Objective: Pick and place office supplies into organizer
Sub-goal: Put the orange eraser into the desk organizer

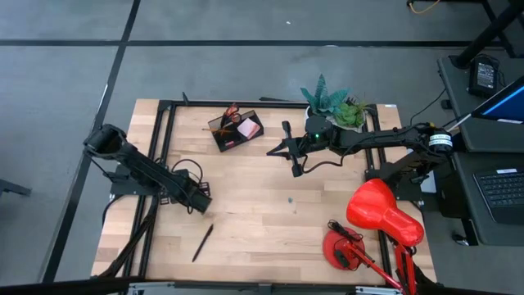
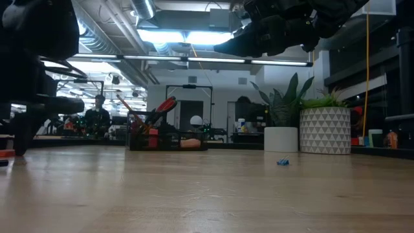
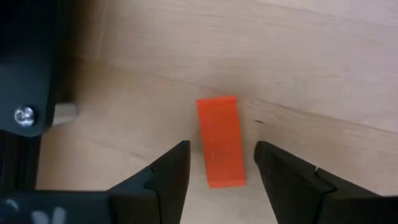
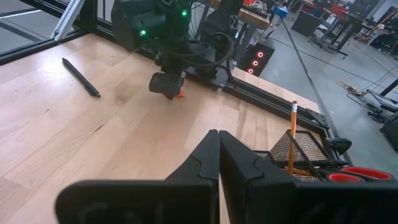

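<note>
A small orange-red eraser [image 3: 220,142] lies flat on the wooden table. My left gripper [image 3: 222,163] is low over it and open, with one finger on either side and a narrow gap to each; it sits left of the table's middle [image 1: 201,201], and in the right wrist view [image 4: 166,84] the eraser [image 4: 181,94] peeks out beside it. The dark organizer [image 1: 236,129] stands near the far edge, holding red-handled scissors [image 2: 165,105], an orange pencil [image 4: 292,134] and a pink pad. A black pen [image 1: 202,242] lies near the front. My right gripper [image 4: 217,144] [image 1: 278,149] is shut and empty, raised right of the organizer.
Two potted plants [image 1: 334,105] stand at the far edge, right of the organizer. A red desk lamp [image 1: 378,217] fills the near right corner. A tiny blue scrap [image 1: 288,197] lies mid-table. Bare wood stretches between the eraser and the organizer.
</note>
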Controlling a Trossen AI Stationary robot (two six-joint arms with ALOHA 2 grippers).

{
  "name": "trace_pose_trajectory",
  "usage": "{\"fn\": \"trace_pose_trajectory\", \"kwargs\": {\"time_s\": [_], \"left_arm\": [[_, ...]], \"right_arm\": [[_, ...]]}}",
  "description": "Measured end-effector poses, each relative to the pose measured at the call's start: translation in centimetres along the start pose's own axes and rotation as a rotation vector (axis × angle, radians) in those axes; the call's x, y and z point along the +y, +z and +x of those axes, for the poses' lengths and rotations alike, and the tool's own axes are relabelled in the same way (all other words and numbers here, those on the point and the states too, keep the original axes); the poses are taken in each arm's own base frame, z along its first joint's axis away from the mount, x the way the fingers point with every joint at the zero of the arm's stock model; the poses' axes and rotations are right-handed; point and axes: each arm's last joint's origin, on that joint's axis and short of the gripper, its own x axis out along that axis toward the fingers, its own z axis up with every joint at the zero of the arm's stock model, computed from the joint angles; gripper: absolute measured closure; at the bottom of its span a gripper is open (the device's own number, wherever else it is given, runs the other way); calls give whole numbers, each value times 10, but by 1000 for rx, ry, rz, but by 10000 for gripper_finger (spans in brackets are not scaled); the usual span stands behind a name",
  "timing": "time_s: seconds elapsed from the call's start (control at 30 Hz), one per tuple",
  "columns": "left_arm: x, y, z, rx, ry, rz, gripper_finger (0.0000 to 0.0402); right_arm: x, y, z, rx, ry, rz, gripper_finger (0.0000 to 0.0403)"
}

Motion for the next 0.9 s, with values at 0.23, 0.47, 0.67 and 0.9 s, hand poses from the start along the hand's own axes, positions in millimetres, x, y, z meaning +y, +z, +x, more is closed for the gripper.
{"fn": "trace_pose_trajectory", "kwargs": {"time_s": [0.23, 0.47, 0.67, 0.9], "left_arm": [[6, 6, -6, 38, -33, -34, 215], [18, 13, 2, 103, -90, -132, 215], [21, 16, 3, 123, -110, -139, 215], [20, 19, 0, 141, -116, -144, 231]], "right_arm": [[0, 0, 0, 1, 0, 0, 393], [0, 0, 0, 0, 0, 0, 393], [0, 0, 0, 1, 0, 3, 393], [0, 0, 0, 0, 0, 3, 393]]}}
